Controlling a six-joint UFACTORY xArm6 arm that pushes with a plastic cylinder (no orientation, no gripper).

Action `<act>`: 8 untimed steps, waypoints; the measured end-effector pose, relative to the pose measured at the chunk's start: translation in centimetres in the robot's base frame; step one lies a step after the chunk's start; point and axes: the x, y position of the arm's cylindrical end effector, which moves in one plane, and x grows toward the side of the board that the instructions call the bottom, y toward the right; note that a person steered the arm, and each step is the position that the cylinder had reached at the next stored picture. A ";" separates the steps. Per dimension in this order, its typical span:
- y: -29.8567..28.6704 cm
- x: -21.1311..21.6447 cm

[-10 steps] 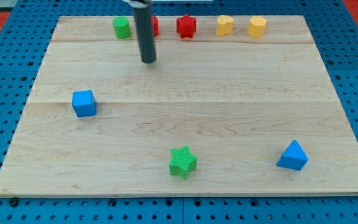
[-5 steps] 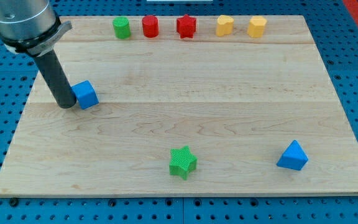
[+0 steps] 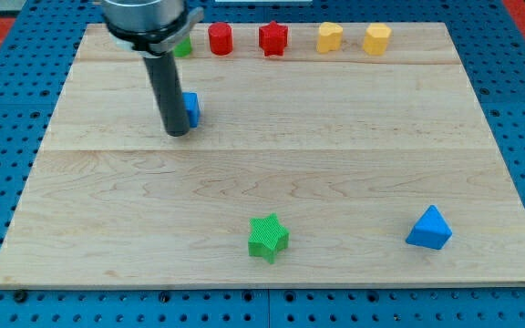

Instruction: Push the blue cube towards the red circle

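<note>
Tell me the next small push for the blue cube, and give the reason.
Probably keep pushing up and to the view's right. My tip sits against the blue cube on its lower left side, and the red circle lies above and slightly right of the cube in the top row, so that line should carry the cube toward it.

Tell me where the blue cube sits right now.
The blue cube sits in the board's upper left part, against the right side of my tip, below the red circle.

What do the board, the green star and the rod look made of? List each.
Board: pale wood, matte, with visible grain and plank seams.
Green star: likely plastic, with fine ridged lines, perhaps printed.
Rod: dark, smooth, slight sheen; metal or plastic, unclear.
</note>
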 end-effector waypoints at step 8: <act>1.4 -2.6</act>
